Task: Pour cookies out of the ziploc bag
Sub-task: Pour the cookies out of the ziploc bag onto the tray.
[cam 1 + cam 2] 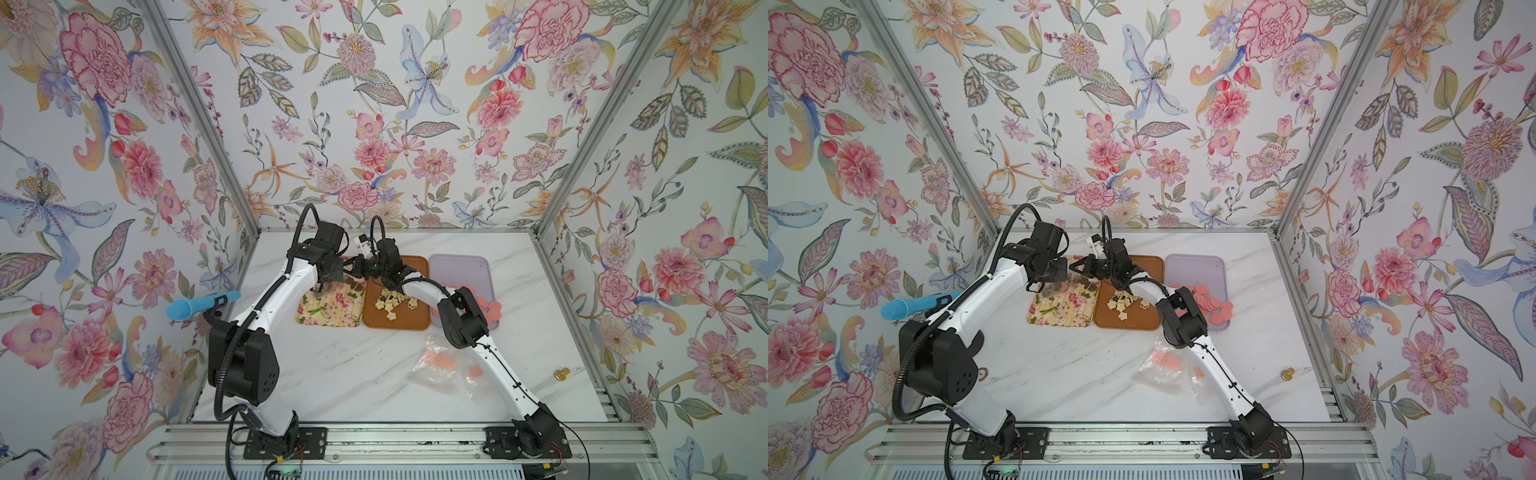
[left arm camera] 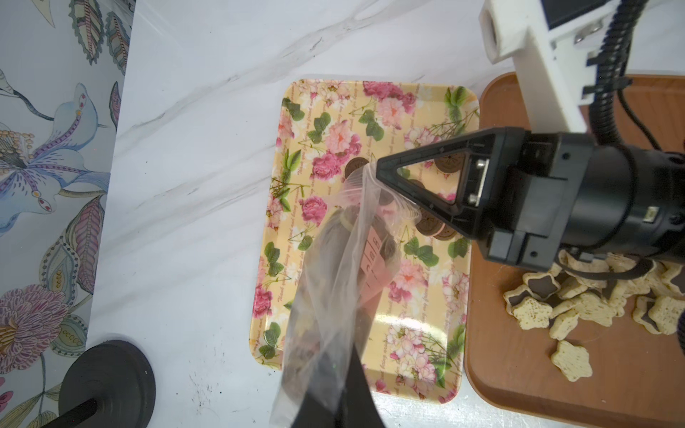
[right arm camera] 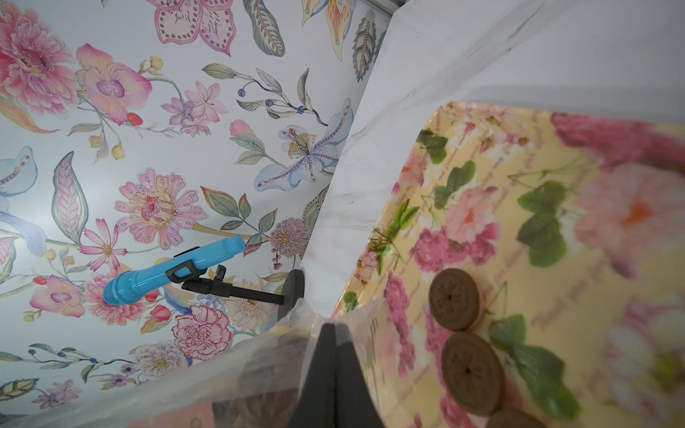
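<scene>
The bag (image 2: 344, 266) hangs stretched between the two grippers, above the flowered tray (image 2: 274, 207) that lies on the bench (image 2: 192, 155). Its long axis runs straight from one gripper to the other.

The left gripper (image 2: 339, 374) is closed on one end of the bag, which appears to be the bottom. The right gripper (image 2: 381, 174) is closed on the opposite end, pinching thin plastic at what looks like the zip rim.

Dark brown round cookies (image 2: 385, 241) sit inside the bag, bunched along its middle and toward the left gripper's end. A few more of the same kind lie on the tray just under the right gripper's end, as the right wrist view shows.

The mouth therefore seems to point away from the left gripper and toward the right one. The load sits nearer the left arm, so that is likely the end that must rise for the rest to slide out over the tray. That end is the higher one now. The slack, creased plastic may catch cookies on the way down.
</scene>
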Tool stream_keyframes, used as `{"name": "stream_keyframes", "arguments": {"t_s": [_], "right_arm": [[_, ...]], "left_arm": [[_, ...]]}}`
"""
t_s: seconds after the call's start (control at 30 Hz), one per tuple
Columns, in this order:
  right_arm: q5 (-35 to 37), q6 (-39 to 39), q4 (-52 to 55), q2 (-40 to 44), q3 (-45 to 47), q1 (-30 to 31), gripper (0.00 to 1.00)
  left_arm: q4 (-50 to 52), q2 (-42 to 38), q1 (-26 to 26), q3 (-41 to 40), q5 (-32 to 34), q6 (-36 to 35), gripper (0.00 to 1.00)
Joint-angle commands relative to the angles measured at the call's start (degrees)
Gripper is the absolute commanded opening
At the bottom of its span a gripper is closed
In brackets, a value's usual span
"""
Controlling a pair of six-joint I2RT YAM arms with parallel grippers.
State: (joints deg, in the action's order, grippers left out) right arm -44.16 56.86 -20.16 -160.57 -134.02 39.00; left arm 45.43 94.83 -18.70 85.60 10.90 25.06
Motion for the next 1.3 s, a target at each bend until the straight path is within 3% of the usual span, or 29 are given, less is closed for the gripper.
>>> {"name": "stream_keyframes", "arguments": {"t_s": [0.0, 0.07, 0.13, 0.23, 0.3, 0.4, 0.5, 0.6, 0.7, 0.8, 0.9, 0.97, 1.1, 1.17, 1.27], "right_arm": [[1.4, -1.6, 1.1, 3.9, 0.8, 0.2, 0.00], [1.4, -1.6, 1.2, 4.0, 0.7, 0.4, 0.00], [1.6, -1.7, 1.6, 4.0, 0.7, 0.4, 0.00], [1.8, -1.5, 1.4, 3.4, 0.2, 0.2, 0.00], [1.9, -1.4, 1.3, 3.2, 0.0, 0.1, 0.01], [2.7, -1.5, 1.3, 2.9, -0.6, -0.2, 0.09], [2.2, -1.7, 2.3, 2.4, -1.5, -0.6, 0.32], [2.0, -2.5, 2.3, 3.6, 0.3, -0.9, 0.37], [2.5, -4.1, 1.9, 6.6, 4.1, -0.9, 0.39], [3.6, -5.2, 1.8, 9.0, 7.4, -1.1, 0.48], [3.9, -5.1, 1.6, 9.5, 9.0, -1.4, 0.46], [3.0, -4.2, 0.6, 9.3, 9.2, -1.4, 0.44], [2.9, -4.9, 1.0, 9.6, 9.5, -0.8, 0.44], [2.6, -4.9, 1.6, 9.4, 9.0, -0.6, 0.41], [2.0, -5.6, 2.8, 9.8, 9.2, -0.5, 0.37]], "left_arm": [[0.5, -2.9, -1.0, -0.3, 0.9, 0.8, 0.00], [2.8, -1.9, -1.3, 1.3, 1.6, 1.7, 0.00], [-1.0, -3.1, -2.5, -0.8, 2.6, 0.8, 0.00], [5.3, 1.0, -2.1, 4.3, 4.2, 1.3, 0.00], [0.7, -1.0, -2.5, 2.9, 2.3, 0.9, 0.00], [6.8, 4.1, -1.6, 6.3, 4.4, 0.2, 0.00], [1.7, 1.5, -2.0, 4.3, 2.7, 0.4, 0.00], [5.0, 4.0, -1.4, 6.0, 5.0, 0.6, 0.00], [1.7, 2.7, -1.3, 4.4, 2.2, 0.3, 0.00], [5.6, 3.9, -1.2, 6.7, 3.4, 1.1, 0.00], [-1.4, -0.1, -1.3, 2.3, 3.0, -0.4, 0.00], [6.2, 3.7, 0.0, 6.6, 4.7, -0.1, 0.00], [-1.1, -0.2, -0.2, -0.5, 4.1, -0.8, 0.00], [5.9, 3.0, -0.2, 3.7, 7.4, 0.3, 0.00], [-3.0, -3.1, -0.3, -1.0, 4.6, -0.8, 0.00]]}}
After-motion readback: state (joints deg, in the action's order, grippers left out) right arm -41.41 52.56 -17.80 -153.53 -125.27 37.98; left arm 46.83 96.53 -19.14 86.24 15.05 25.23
